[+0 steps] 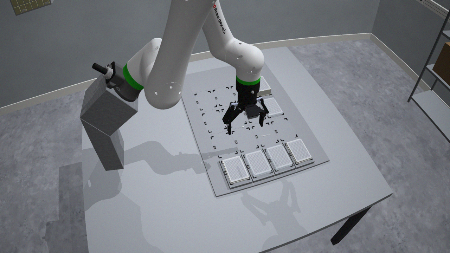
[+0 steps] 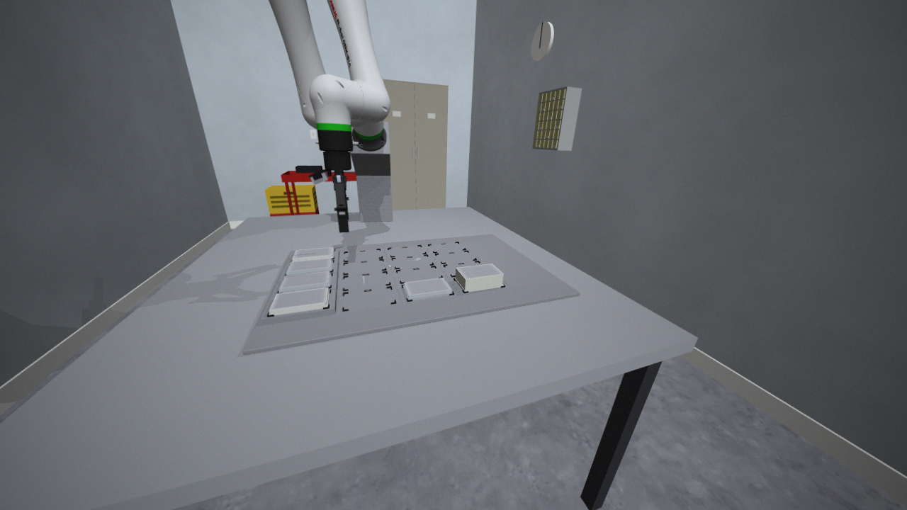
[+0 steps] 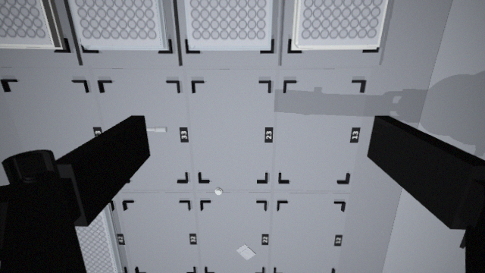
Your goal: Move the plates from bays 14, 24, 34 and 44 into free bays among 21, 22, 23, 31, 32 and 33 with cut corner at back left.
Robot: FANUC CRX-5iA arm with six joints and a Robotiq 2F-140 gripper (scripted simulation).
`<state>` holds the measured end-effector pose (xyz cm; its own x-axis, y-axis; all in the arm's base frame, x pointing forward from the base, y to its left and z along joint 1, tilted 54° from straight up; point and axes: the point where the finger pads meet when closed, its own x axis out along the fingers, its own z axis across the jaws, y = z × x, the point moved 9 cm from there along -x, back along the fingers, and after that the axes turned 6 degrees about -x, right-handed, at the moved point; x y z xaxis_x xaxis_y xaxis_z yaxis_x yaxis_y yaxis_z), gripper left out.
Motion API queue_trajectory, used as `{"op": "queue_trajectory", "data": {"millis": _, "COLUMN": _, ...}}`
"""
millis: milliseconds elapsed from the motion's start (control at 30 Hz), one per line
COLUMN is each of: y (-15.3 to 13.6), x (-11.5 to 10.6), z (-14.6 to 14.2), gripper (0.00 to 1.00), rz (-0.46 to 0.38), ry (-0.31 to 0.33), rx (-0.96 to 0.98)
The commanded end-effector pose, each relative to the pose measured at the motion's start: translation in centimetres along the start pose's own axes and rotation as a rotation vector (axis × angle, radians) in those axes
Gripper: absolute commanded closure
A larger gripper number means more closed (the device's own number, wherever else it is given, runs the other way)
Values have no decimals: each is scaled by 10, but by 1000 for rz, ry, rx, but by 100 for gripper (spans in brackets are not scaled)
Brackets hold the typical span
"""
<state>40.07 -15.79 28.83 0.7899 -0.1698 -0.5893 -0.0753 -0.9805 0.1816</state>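
Sealed plates sit in column 4's raised bays: bay 14's plate (image 1: 235, 169) (image 2: 313, 254) (image 3: 341, 23), bay 24's plate (image 1: 257, 163) (image 2: 310, 266) (image 3: 228, 23), bay 34's plate (image 1: 279, 157) (image 2: 308, 280) (image 3: 117, 23) and bay 44's plate (image 1: 299, 150) (image 2: 299, 301) (image 3: 20, 23). They look flat; their cut corners are too small to tell. Bays 22, 23, 32 and 33 show no plate; bays 21 and 31 are outside the wrist view. My gripper (image 1: 245, 129) (image 2: 343, 229) (image 3: 258, 136) is wide open and empty, high above the middle of the deck.
Bay 42 holds a plate (image 1: 273, 106) (image 2: 428, 288) (image 3: 96, 243); bay 41 holds the tall block (image 1: 264, 87) (image 2: 480, 279). A white stick (image 1: 265, 135) (image 3: 157, 130) lies in bay 33, a small square (image 2: 417, 258) (image 3: 246, 252) in bay 22, and a round bit (image 1: 243, 126) (image 3: 218, 191) between bays 22 and 23.
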Motion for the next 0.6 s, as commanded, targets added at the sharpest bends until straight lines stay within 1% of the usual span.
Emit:
{"op": "queue_trajectory", "data": {"millis": 0, "y": 13, "x": -1, "z": 8, "gripper": 0, "rz": -9, "ry": -1, "rx": -1}}
{"op": "queue_trajectory", "data": {"millis": 67, "y": 13, "x": -1, "z": 8, "gripper": 0, "rz": -9, "ry": -1, "rx": -1}}
{"op": "queue_trajectory", "data": {"millis": 567, "y": 62, "x": -2, "z": 44, "gripper": 0, "rz": -9, "ry": -1, "rx": -1}}
